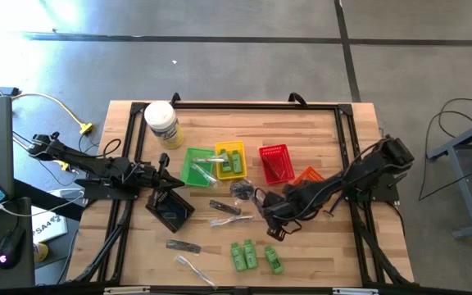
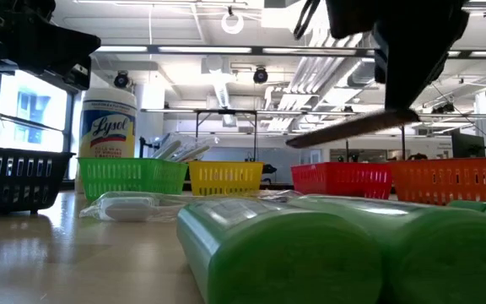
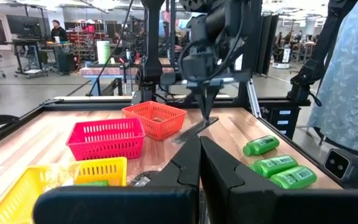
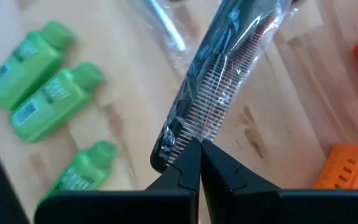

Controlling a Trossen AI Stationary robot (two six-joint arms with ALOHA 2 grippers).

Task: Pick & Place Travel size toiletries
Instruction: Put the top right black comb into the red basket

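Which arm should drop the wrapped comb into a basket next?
The right. Its tool is already shut on the wrapped black comb, lifted beside the red basket and orange basket. The left tool sits shut over the black basket.

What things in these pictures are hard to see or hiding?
- Inside the red basket: high view, contents too small to tell.
- The black basket: high view, the left gripper covers part of it.
- The green bottles: low view, so close they are blurry and cut off by the bottom edge.
- The wrapped comb in the right gripper: right wrist view, its far end runs off the top edge.
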